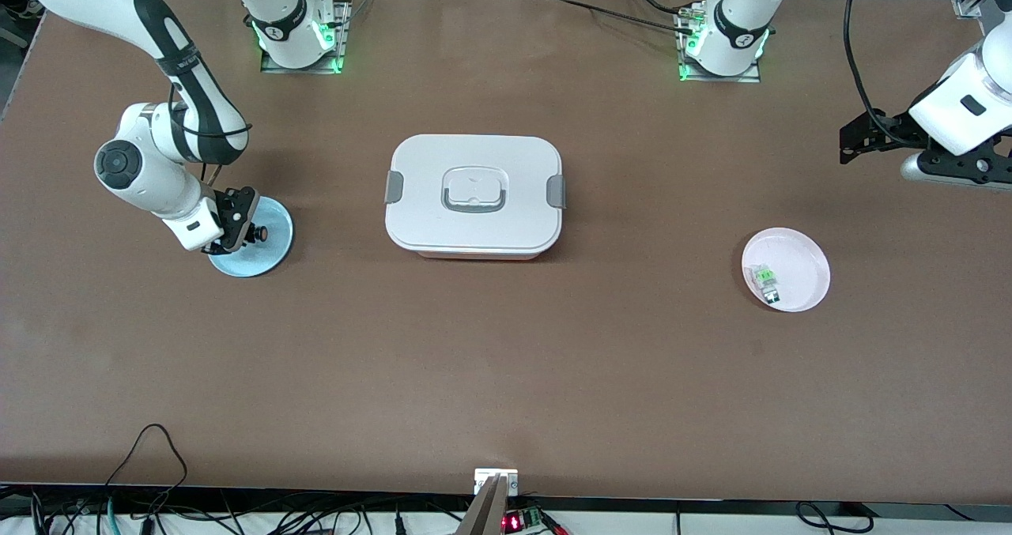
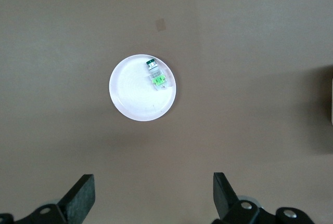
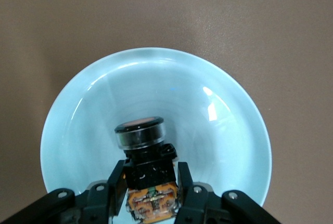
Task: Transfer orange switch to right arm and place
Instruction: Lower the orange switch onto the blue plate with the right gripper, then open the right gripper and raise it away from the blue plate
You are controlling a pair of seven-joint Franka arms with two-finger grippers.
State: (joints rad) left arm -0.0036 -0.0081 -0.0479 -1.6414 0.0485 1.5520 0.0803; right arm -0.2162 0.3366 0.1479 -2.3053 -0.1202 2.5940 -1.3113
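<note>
I see the right gripper (image 3: 151,185) clamped on the orange switch (image 3: 143,146), a boxy black body under a round, dark-rimmed orange cap, held over the glossy, shallow pale-blue plate (image 1: 273,246) at the right arm's end of the matte brown table (image 1: 506,377); the left gripper (image 2: 153,198) hangs with jaws wide, holding nothing, above the table near the round pink plate (image 2: 132,96), which carries a small clear-and-green component (image 2: 157,77); a smooth white lidded box (image 1: 474,195), rounded at its corners, sits mid-table.
</note>
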